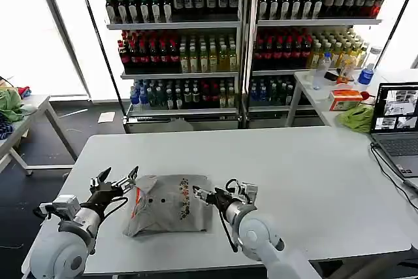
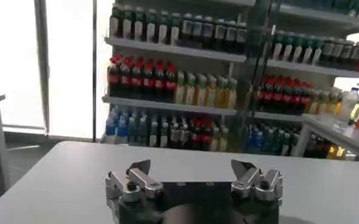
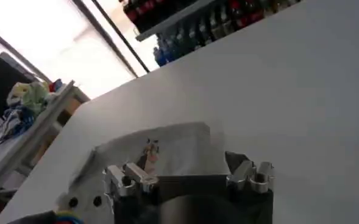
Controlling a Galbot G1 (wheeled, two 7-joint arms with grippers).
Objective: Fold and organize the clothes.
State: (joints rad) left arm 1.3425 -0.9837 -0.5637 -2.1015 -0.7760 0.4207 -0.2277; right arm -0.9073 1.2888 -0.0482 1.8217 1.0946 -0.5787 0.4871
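1. Left gripper (image 1: 117,179), seen in the head view at the near left of the white tabletop (image 1: 294,174): the arm reaches forward from the robot's left shoulder, with the jaws spread wide, holding nothing, and their tips just beside the left edge of the garment. In the left wrist view the same gripper (image 2: 194,173) shows two fingertips (image 2: 139,168) well apart over bare tabletop.
2. Shirt (image 1: 168,204), centre-near on the tabletop between the two grippers: light grey fabric folded into a compact, roughly rectangular bundle. An orange strip (image 1: 136,200) runs along its left part beside two small dark buttons (image 1: 151,200), and a small multicoloured print (image 1: 185,202) sits toward its right side. In the right wrist view the shirt (image 3: 167,146) lies flat just beyond the jaws, its print visible; any lettering in the print is too small to read.
3. Right gripper (image 1: 210,195), at the right edge of the shirt: the arm is bent at the elbow and angled inward toward the garment, jaws open and empty, with the tips at the fabric's edge.
4. Drinks shelves (image 1: 241,37) behind the tabletop carry rows of bottles; their labels cannot be read.
5. Laptop (image 1: 397,125), open at the far right tabletop edge.
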